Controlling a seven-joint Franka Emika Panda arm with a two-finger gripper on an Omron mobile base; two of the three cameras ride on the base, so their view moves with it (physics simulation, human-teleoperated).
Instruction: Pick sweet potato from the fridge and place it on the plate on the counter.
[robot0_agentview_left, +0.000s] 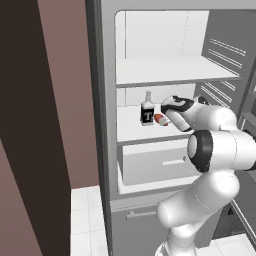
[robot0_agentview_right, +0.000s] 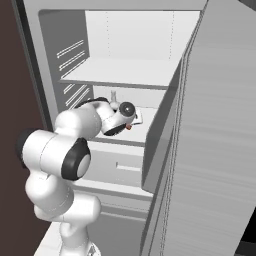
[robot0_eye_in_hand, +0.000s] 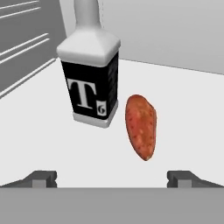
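Two items, sweet potato (robot0_eye_in_hand: 141, 127) beside bottle (robot0_eye_in_hand: 90, 78), sit on the fridge (robot0_agentview_left: 107, 150) shelf; fingers (robot0_eye_in_hand: 43, 178) spread wide.

Sweet potato (robot0_eye_in_hand: 141, 126) is reddish-orange, speckled with darker red spots; bottle (robot0_eye_in_hand: 90, 74) is black-bodied with a white shoulder and neck, marked with a white "T"; fridge (robot0_agentview_left: 107, 125) is grey-framed, its shelves white.
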